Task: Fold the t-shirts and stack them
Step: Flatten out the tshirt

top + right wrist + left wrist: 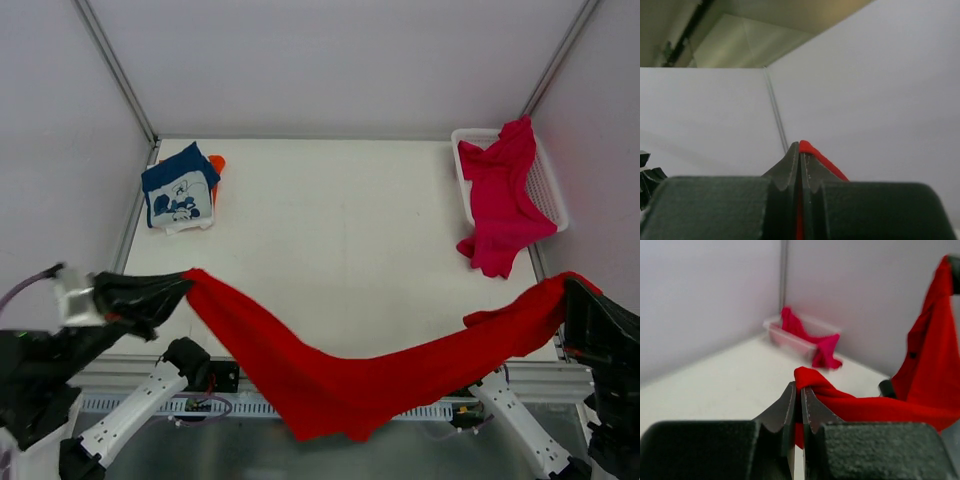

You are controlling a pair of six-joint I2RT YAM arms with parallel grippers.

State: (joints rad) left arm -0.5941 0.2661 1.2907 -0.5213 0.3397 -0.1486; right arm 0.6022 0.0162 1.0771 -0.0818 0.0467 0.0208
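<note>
White counter (330,230), closed in by pale wall panels with metal corner posts. Entries run from the near edge outward.

1. Red t-shirt (340,385): unfolded and strung in the air between the two arms. Its middle sags below the counter's near edge, in front of the arm bases. It is not yet laid flat and no fold shows. Judged to be the piece in work.

2. Left end effector (183,286): near left, jaws pinched tight on one end of the red t-shirt. Its wrist view shows cloth bunched at the tips.

3. Right end effector (572,298): near right, at the counter's side edge, jaws closed on the other end. Its wrist view shows a red strip between the tips.

4. Open room: the middle of the counter is bare from the near edge to the far wall, and looks wide enough to spread the shirt. Margins are tight at both sides, where the arms stand close to the walls.

5. Navy t-shirt (178,185): far left, folded, white print up. It rests on the orange t-shirt (217,163), of which only an edge shows. Judged two pieces folded and stacked.

6. Magenta-pink t-shirt (500,200): far right, crumpled. It is draped in the white mesh basket (551,192) and spills over the near rim onto the counter. Not yet folded.
</note>
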